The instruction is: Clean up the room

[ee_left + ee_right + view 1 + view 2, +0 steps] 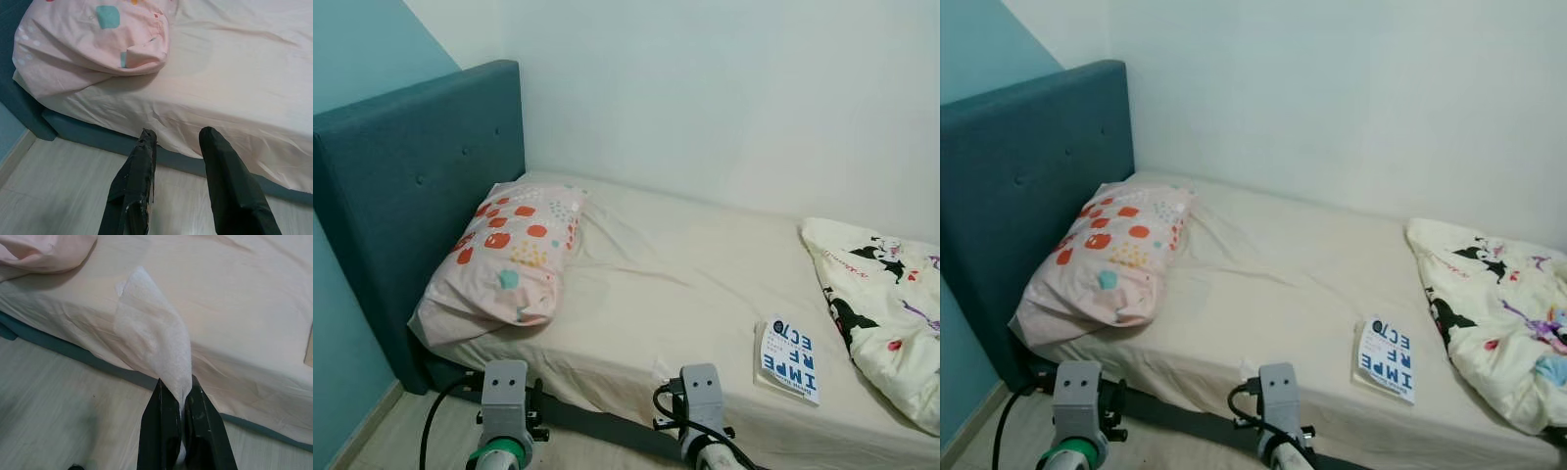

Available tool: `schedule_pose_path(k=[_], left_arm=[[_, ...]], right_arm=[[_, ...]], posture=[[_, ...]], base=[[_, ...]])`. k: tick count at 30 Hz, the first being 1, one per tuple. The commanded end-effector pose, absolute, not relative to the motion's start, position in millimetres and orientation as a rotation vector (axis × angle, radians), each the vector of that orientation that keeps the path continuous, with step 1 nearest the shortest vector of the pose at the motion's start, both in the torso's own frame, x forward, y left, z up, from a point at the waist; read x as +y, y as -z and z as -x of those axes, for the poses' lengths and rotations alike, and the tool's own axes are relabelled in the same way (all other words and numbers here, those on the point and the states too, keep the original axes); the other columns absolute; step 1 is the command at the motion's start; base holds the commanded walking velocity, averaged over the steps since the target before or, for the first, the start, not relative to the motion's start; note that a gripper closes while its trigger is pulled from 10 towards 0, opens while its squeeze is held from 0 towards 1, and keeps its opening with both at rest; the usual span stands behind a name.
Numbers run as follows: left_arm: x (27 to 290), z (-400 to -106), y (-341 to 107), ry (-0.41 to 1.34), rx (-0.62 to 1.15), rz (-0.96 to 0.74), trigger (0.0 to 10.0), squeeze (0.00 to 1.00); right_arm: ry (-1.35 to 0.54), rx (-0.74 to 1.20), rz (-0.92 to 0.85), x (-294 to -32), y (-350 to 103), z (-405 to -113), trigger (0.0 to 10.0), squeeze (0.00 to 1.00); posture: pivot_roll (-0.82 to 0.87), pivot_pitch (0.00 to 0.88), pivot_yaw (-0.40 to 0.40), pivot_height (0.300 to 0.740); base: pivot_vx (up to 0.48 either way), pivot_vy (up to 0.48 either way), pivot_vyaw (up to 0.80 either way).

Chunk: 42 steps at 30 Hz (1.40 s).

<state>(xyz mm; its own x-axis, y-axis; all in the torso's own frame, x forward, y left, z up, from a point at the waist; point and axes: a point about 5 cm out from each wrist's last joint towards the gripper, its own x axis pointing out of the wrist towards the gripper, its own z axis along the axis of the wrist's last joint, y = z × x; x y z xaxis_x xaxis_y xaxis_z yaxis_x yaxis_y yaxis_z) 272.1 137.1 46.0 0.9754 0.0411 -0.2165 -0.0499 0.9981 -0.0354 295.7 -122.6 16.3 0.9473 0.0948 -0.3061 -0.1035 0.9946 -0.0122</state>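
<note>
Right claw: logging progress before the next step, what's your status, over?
Right claw shut on white tissue, held over the bed edge. Left claw open, empty. Book and crumpled blanket on the bed.

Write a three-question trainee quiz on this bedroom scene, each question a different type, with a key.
1. True or false: the right gripper has its jaws shut on a white tissue.
2. Multiple choice: where does the book lie? A) on the pillow B) on the sheet near the bed's front edge, beside the blanket C) on the floor
3. Fill in: the patterned pillow rests against the teal ______.

Key
1. True.
2. B: the book lies flat on the sheet, near the cartoon-print blanket.
3. headboard. The left gripper hangs open over the floor by the bed's edge.
</note>
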Motion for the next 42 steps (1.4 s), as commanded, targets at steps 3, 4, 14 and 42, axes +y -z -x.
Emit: schedule_pose_path(k=[3, 4, 14, 42], left_arm=[[137.6, -270.4, -45.5, -0.050, 0.224, 0.031, 10.0, 0.00], [138.0, -270.5, -45.5, -0.052, 0.223, 0.028, 10.0, 0.00], [140.0, -269.3, -46.5, -0.051, 0.212, 0.027, 10.0, 0.00], [136.3, -272.0, -48.3, -0.027, 0.202, -0.013, 10.0, 0.00]], right_arm=[[-0.103, 0.336, 0.029, -122.8, -11.0, -291.3, 10.0, 0.00], [-0.103, 0.336, 0.029, -122.8, -11.0, -291.3, 10.0, 0.00], [-0.102, 0.337, 0.028, -122.6, -10.5, -290.7, 10.0, 0.00], [-0.115, 0.331, 0.044, -121.5, -11.5, -291.9, 10.0, 0.00]], posture=[[0.04, 0.037, -0.045, 0.740], [0.04, 0.037, -0.045, 0.740], [0.04, 0.039, -0.042, 0.740], [0.04, 0.035, -0.039, 0.740]], base=[[0.000, 0.000, 0.00], [0.000, 0.000, 0.00], [0.000, 0.000, 0.00], [0.000, 0.000, 0.02]])
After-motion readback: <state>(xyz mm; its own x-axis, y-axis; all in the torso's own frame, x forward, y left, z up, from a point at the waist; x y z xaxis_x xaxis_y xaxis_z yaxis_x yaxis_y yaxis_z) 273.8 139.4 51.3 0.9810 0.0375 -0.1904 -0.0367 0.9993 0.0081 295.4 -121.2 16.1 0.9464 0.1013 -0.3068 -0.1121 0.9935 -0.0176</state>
